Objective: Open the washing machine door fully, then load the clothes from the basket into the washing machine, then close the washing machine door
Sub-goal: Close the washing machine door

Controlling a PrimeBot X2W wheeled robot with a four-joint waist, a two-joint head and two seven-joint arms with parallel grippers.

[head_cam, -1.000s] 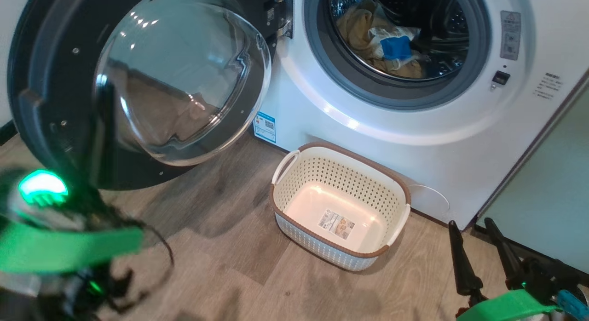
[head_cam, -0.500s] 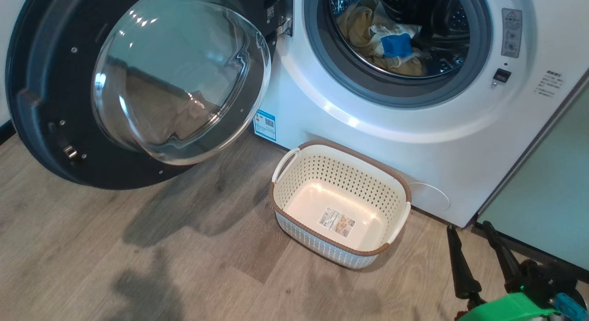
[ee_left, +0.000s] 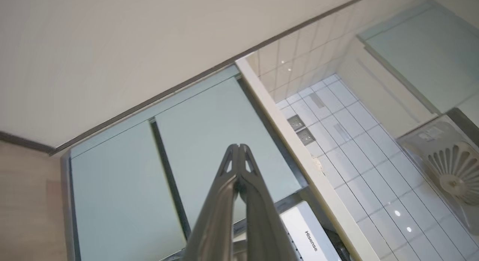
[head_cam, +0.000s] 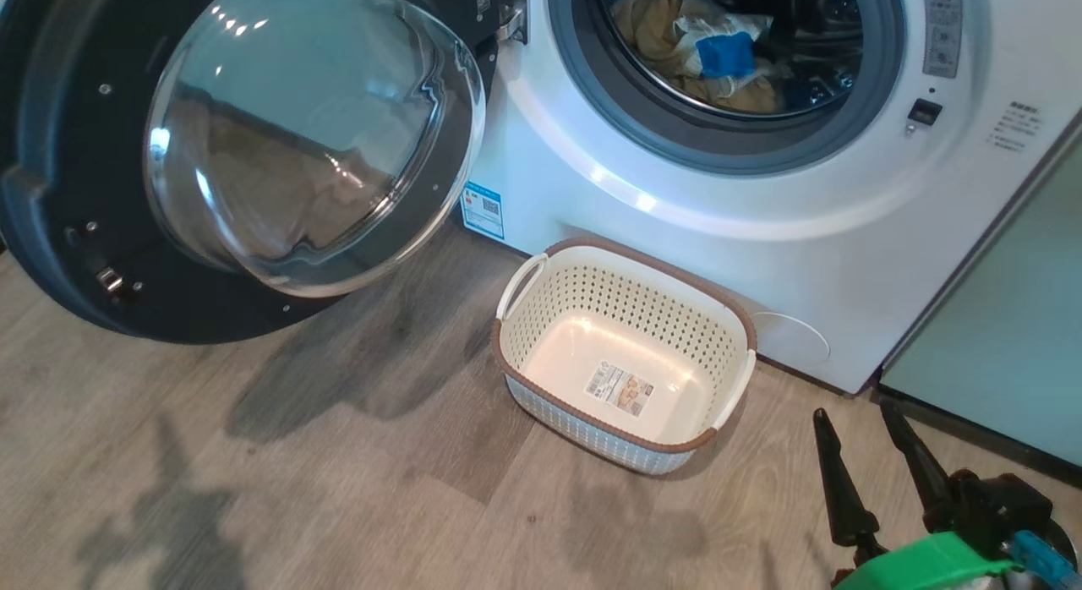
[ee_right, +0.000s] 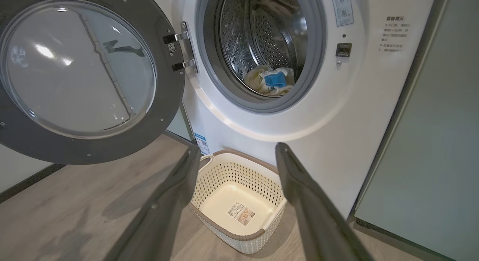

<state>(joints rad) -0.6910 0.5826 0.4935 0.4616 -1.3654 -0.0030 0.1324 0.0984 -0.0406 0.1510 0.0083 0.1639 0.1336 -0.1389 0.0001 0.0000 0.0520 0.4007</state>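
pale yellow clothes [head_cam: 651, 28] in white front-loading washing machine [head_cam: 761, 260], round black door [head_cam: 51, 193] open; left gripper [ee_left: 237, 146] jaws together, right gripper [head_cam: 853, 410] apart.

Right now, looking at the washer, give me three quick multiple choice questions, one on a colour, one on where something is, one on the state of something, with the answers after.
1. What colour is the rim of the basket?
A) brown
B) green
C) black

2. Where are the clothes?
A) in the basket
B) on the floor
C) inside the washing machine

3. How does the washing machine door stand?
A) latched shut
B) swung wide open
C) open just a crack

Answers:
1 A, a brown band runs round the cream basket's top edge.
2 C, the pale garments with a blue patch lie in the drum, and the basket is bare down to its label.
3 B, the door hangs off to the left, leaving the opening uncovered.
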